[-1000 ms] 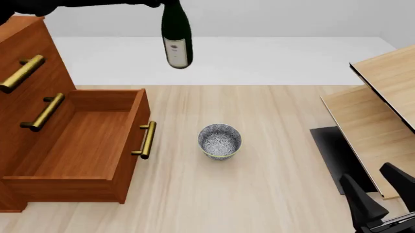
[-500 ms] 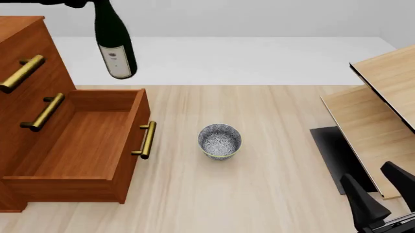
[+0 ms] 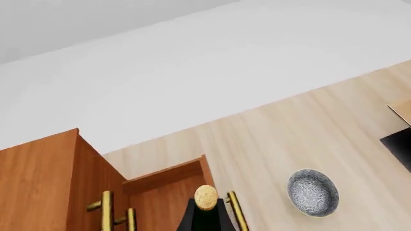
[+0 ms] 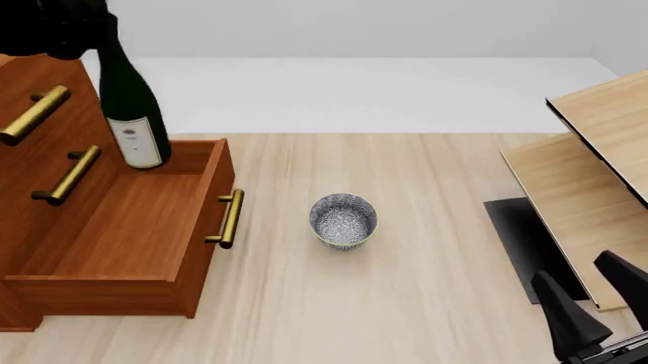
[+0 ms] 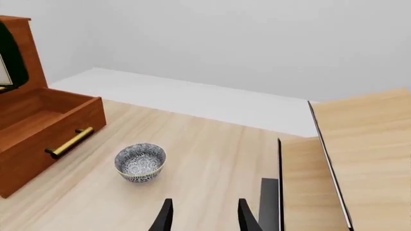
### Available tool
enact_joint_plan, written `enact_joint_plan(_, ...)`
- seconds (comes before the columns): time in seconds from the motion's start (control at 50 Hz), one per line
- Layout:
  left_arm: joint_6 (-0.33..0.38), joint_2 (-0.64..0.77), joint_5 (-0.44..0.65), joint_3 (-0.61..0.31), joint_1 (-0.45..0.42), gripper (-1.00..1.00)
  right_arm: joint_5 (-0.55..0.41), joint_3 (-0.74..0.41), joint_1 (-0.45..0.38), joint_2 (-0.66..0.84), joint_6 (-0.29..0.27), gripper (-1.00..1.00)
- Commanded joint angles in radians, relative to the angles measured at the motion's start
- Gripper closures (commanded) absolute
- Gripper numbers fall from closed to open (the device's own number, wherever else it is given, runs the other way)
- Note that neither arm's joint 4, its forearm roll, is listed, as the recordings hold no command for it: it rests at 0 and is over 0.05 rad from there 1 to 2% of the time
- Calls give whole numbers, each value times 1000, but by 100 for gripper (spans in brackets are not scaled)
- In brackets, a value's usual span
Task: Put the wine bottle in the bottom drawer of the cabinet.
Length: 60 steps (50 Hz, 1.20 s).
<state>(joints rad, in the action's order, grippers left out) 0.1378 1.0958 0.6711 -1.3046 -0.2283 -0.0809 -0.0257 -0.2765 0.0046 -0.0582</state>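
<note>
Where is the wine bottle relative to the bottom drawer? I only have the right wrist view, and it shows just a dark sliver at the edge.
Observer: In the front view the wine bottle hangs upright over the open bottom drawer, near its back.
Operator: Is the left gripper shown?
Observer: Only as a dark mass at the bottle's neck; its jaws aren't discernible.
Operator: What's beside the drawer?
Observer: A patterned bowl.
</note>
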Motion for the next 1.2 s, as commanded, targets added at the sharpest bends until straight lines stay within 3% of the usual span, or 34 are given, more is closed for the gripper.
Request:
enact_joint_plan(0.02,4,-37,7,60,27,100,-5,-10,-2,-1,-4,-100)
enact_joint_plan(0.52,21,-60,-18,180,76,100,-2,-3,-6,0,-7,-100)
enact_joint_plan(1.2,-31,-56,-60,254,40,100,-9,-1,-11,-3,-10,-100)
